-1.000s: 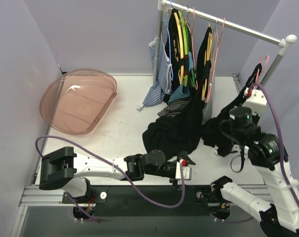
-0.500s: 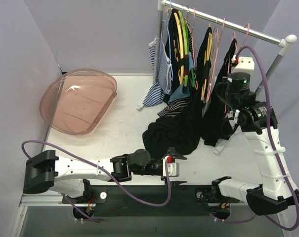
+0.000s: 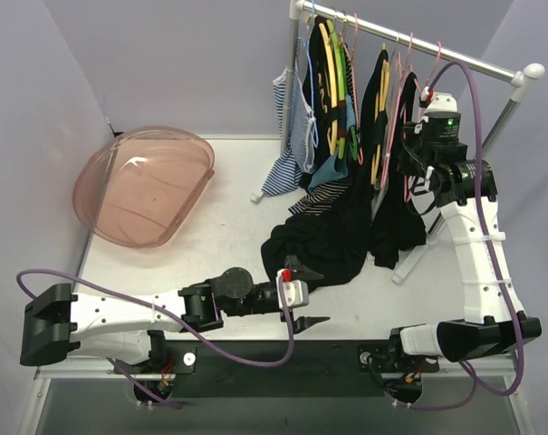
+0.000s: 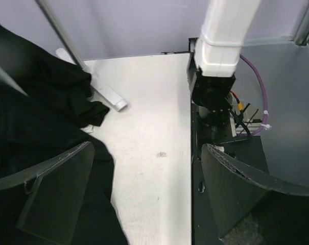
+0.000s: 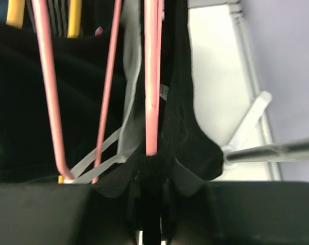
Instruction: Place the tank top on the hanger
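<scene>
The black tank top (image 3: 398,217) hangs draped on the pink hanger (image 3: 434,53), whose hook is up at the rail (image 3: 473,62). My right gripper (image 3: 420,100) is raised beside the rail. In the right wrist view the hanger (image 5: 151,76) runs straight down into a fold of the tank top (image 5: 185,127), and my right gripper (image 5: 151,219) is shut on that fabric-covered part. Whether the hook rests on the rail cannot be told. My left gripper (image 3: 308,296) is held above the table's front edge, open and empty (image 4: 146,148), beside the long black garment (image 4: 37,117).
The rail carries yellow and green hangers (image 3: 332,72), another pink hanger (image 5: 47,87), a striped top (image 3: 287,154) and a long black garment (image 3: 314,240) pooling on the table. The rack's white foot (image 3: 417,258) lies at the right. A pink tub (image 3: 142,186) stands at the back left.
My right arm has moved the hanger and tank top back and leftward to the rail. My left arm has drawn back left along the front edge, still open.
</scene>
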